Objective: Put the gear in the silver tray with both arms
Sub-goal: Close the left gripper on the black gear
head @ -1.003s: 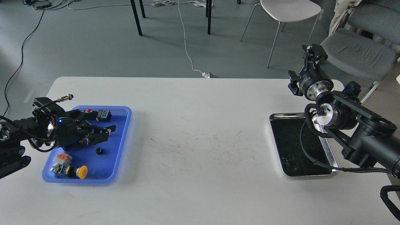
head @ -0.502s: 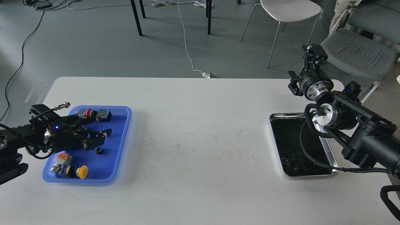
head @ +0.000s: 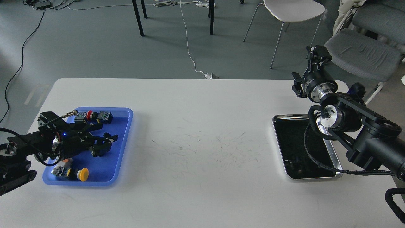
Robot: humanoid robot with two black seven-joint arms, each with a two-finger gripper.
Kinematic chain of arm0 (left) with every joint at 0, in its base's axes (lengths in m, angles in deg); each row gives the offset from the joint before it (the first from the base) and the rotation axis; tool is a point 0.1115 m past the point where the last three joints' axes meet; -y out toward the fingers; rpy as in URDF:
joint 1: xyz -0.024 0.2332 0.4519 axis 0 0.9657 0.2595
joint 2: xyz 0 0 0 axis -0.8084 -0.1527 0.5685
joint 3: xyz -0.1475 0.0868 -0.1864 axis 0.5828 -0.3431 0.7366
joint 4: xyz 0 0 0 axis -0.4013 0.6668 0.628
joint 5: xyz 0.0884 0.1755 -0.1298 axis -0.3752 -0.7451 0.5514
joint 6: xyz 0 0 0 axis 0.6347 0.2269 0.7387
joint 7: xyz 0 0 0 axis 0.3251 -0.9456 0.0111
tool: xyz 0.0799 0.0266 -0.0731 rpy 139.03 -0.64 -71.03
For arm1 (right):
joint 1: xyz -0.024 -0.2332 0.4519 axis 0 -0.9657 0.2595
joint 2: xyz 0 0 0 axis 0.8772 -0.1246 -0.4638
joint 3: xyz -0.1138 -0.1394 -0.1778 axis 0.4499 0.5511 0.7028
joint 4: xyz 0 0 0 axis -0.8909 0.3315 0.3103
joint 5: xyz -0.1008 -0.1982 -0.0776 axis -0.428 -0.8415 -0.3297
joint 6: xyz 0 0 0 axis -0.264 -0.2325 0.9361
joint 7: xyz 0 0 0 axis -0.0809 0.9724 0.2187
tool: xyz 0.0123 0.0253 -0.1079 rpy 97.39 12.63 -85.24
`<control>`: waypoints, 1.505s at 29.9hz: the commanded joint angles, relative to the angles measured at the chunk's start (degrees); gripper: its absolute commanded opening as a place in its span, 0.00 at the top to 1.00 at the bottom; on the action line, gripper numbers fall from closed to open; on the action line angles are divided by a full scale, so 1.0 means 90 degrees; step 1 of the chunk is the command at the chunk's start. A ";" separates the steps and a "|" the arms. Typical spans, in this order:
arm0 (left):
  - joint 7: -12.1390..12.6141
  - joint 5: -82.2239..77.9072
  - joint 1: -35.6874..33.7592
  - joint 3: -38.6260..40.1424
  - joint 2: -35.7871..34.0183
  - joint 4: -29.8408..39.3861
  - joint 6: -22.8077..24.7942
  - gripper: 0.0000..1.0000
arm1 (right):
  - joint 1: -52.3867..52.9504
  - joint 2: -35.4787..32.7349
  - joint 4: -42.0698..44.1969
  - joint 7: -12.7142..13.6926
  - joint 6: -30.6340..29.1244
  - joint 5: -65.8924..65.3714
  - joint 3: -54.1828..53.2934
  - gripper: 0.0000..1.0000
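Left end effector (head: pixel 106 144) sits low over the blue tray (head: pixel 125 139), fingers spread apart and pointing right; the gear cannot be made out beneath it. Its arm reaches in low from the left edge, nearly level. Near it in the tray lies a yellow button (head: pixel 83 174). Across the white surface (head: pixel 196 152), the silver tray (head: pixel 316 175) lies at the right, long axis running near to far. Right end effector (head: pixel 318 53) is raised beyond the tray's far end, pointing up and away; its fingers are spread apart.
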 commanded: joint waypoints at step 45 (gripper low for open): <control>0.0000 -0.0028 0.0244 0.0000 0.0223 -0.0410 -0.0155 0.66 | -0.0078 0.0038 0.0048 -0.0019 -0.0009 -0.0010 0.0031 0.01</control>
